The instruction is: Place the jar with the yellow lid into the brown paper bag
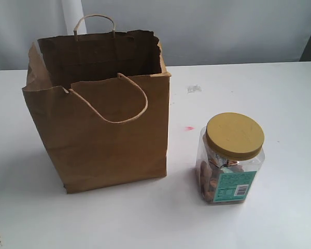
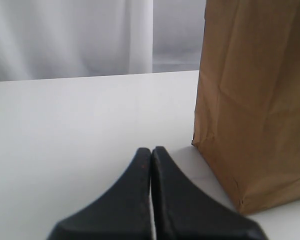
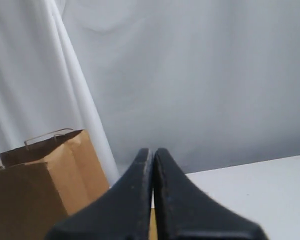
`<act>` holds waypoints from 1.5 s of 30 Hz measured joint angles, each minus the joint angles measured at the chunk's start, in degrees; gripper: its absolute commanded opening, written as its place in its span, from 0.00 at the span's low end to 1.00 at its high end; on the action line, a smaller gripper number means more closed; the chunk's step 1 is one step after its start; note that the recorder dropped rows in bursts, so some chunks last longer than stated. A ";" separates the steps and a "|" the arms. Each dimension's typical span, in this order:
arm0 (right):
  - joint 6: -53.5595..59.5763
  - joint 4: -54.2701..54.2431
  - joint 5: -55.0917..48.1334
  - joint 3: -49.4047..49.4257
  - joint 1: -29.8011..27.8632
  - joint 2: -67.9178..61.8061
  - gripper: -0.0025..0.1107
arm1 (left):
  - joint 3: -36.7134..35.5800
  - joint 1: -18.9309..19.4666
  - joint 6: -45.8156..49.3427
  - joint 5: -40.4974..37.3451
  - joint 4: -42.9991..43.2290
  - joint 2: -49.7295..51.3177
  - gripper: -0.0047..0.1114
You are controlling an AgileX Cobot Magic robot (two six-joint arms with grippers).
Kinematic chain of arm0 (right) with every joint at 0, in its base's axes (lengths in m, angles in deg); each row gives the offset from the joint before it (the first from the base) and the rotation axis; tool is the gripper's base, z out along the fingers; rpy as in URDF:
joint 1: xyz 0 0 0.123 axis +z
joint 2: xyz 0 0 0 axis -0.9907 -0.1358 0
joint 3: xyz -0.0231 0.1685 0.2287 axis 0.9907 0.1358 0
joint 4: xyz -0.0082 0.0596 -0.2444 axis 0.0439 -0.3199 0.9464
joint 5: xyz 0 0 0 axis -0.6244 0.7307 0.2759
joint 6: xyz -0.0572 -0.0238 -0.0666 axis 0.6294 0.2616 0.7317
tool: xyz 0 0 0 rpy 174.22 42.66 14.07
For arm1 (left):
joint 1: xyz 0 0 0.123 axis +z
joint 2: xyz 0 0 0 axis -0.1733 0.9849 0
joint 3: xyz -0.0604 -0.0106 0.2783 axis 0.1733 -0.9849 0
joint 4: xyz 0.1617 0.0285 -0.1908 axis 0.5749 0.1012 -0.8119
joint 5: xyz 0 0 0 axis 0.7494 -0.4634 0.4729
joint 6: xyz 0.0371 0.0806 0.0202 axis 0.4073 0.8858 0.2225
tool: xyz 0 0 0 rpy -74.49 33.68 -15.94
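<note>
The brown paper bag (image 1: pixel 106 129) stands upright and open on the left half of the white table, its top edge torn and its cord handles showing. To its right stands the yellow-lidded jar (image 1: pixel 229 158), upright, teal label facing front, apart from the bag. Neither gripper appears in the exterior view. In the left wrist view my left gripper (image 2: pixel 151 150) is shut and empty, well above the table beside the bag's (image 2: pixel 255 100) side wall. In the right wrist view my right gripper (image 3: pixel 152 151) is shut; the bag (image 3: pixel 40 185) shows beyond it, and a thin yellow sliver (image 3: pixel 152 225) shows through the gap lower down.
The white table (image 1: pixel 280 93) carries a small pink mark (image 1: pixel 189 128) and a faint smudge (image 1: pixel 194 88) between bag and jar. A pale curtain (image 3: pixel 190 75) hangs behind the table's far edge.
</note>
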 measured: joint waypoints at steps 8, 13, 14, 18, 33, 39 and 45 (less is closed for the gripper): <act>-0.22 2.22 -17.93 -16.49 0.00 -12.49 0.02 | 0.00 0.00 0.00 0.00 0.00 0.00 0.05; -1.51 5.76 -34.09 -28.36 0.00 -26.30 0.02 | 0.00 0.00 0.00 0.00 0.00 0.00 0.05; -1.65 6.33 -36.79 -30.76 0.00 -29.22 0.02 | 0.00 0.00 0.00 0.00 0.00 0.00 0.05; -3.05 10.21 -44.96 -39.79 0.00 -39.08 0.02 | 0.00 0.00 0.00 0.00 0.00 0.00 0.05; -13.21 23.99 -67.75 -65.94 0.00 -64.12 0.02 | 0.00 0.00 0.00 0.00 0.00 0.00 0.05; -13.45 23.99 -69.04 -66.34 0.00 -70.70 0.02 | 0.00 0.00 0.00 0.00 0.00 0.00 0.05; -13.79 24.97 -69.26 -66.34 0.96 -73.67 0.02 | 0.00 0.00 0.00 0.00 0.00 0.00 0.05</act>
